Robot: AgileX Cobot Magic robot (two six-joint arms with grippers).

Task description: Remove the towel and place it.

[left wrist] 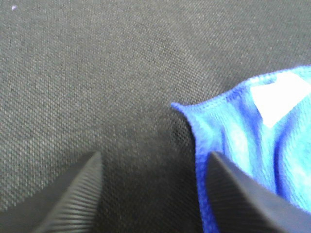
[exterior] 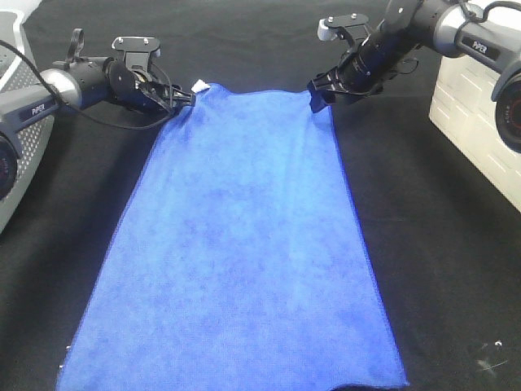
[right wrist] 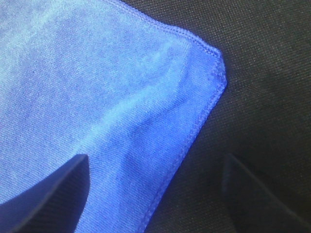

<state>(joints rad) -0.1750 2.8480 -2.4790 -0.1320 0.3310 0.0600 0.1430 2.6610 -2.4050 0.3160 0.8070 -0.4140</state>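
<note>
blue towel (exterior: 236,261) lies flat on black cloth (exterior: 440,269), long axis running away from the camera. at its far corners, left gripper (exterior: 186,99) and right gripper (exterior: 319,91) each straddle a corner, fingers apart, nothing gripped.

Both arms are stretched inward from the far sides and angled down toward the tabletop. The left gripper (exterior: 186,99) is seen with its fingers (left wrist: 73,194) parted. The right gripper (exterior: 317,91) is likewise held low with fingers (right wrist: 53,194) spread wide.
</note>
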